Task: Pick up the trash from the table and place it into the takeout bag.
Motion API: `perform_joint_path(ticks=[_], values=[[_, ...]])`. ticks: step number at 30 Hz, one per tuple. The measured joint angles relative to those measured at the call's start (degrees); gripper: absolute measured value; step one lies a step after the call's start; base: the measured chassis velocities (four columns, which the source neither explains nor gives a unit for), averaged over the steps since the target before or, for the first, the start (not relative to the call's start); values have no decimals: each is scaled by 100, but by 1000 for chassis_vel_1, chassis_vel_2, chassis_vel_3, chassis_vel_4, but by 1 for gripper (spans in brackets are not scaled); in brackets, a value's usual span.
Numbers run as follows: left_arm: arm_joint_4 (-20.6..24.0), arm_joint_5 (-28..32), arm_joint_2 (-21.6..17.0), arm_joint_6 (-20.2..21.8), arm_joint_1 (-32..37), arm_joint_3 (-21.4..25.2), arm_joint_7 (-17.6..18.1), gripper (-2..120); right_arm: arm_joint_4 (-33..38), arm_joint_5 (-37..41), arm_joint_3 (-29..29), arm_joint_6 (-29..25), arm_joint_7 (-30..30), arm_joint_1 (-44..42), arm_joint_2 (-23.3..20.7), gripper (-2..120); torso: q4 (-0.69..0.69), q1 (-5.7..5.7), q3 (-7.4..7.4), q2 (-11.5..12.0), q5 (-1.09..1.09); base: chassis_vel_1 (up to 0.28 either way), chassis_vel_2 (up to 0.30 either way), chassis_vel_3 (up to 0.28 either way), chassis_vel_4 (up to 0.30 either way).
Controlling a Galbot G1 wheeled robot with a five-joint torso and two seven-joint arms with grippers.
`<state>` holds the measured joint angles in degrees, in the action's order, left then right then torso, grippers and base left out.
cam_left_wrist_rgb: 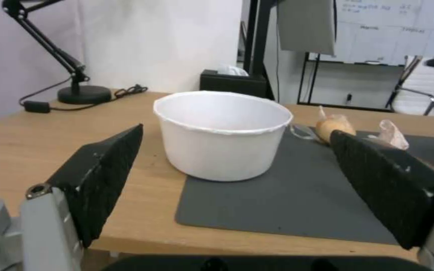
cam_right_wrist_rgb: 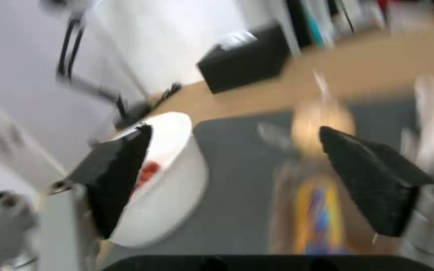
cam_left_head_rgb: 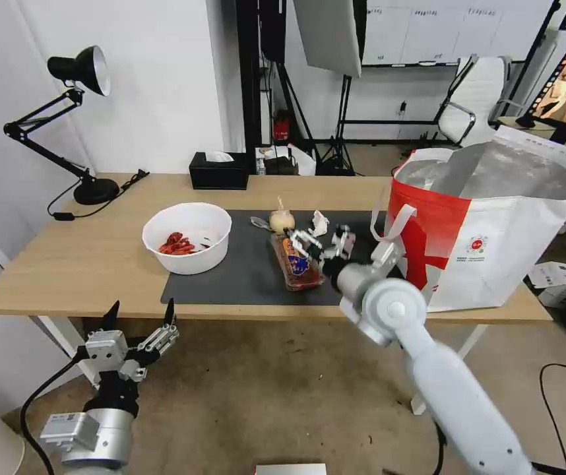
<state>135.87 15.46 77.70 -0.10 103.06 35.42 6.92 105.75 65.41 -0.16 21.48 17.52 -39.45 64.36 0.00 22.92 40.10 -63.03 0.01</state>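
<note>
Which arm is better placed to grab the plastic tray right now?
Right. The right gripper hangs open over the tray on the mat, while the left gripper sits open in front of the table edge.

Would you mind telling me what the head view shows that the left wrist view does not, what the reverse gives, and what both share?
Head view alone: the large white takeout bag with a red panel standing at the right end of the light-wood table, the clear plastic tray with food scraps, the red shells in the bowl, and the open right gripper above the tray.

Left wrist view alone: the bowl's outer side wall seen level, and the textured inner pads of the open left gripper.

Both: white round bowl, beige bulb-shaped lump, crumpled white napkin, dark grey mat.
</note>
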Motion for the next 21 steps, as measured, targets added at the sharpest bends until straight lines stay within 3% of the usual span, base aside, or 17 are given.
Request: perform_joint_path(ticks=[1, 2, 4, 5, 7, 8, 11, 17, 21], values=[[0, 0, 0, 0, 0, 0, 0, 100, 0, 0, 0, 0, 0, 0, 0, 87, 0, 0, 0, 0, 0, 0, 0, 0, 0], [0, 59, -64, 26, -16, -23, -2, 100, -426, -984, -323, -12, -985, 396, -331, 80, 1, 0, 0, 0, -1, 0, 0, 0, 0], [-5, 212, -174, 114, -71, -52, 1, 100, -1054, -1846, -717, -142, -2179, 961, -692, 68, 0, 1, 1, 0, -1, 0, 0, 0, 0], [-5, 212, -174, 114, -71, -52, 1, 100, -1054, -1846, -717, -142, -2179, 961, -692, 68, 0, 1, 1, 0, -1, 0, 0, 0, 0], [-14, 410, -280, 208, -147, -100, 2, 100, -1665, -2464, -1056, -225, -3148, 1438, -878, 59, -1, 1, 1, 0, -1, 0, 0, 0, 0], [-14, 410, -280, 208, -147, -100, 2, 100, -1665, -2464, -1056, -225, -3148, 1438, -878, 59, -1, 1, 1, 0, -1, 0, 0, 0, 0], [-17, 639, -374, 304, -205, -164, -11, 100, -2271, -2866, -1404, -248, -3692, 1826, -855, 43, -1, 0, 1, 1, -1, 0, 0, 0, 0], [87, 1162, -523, 525, -218, -244, -13, 100, -2739, -3080, -1680, -172, -3734, 2080, -523, 24, 1, 0, 1, 1, -1, 0, 0, 0, 0], [151, 1883, -946, 644, -314, -421, 89, 100, -3001, -3214, -1849, -110, -3632, 2209, -307, 9, 2, 0, 1, 1, -2, 0, 0, 0, 0]])
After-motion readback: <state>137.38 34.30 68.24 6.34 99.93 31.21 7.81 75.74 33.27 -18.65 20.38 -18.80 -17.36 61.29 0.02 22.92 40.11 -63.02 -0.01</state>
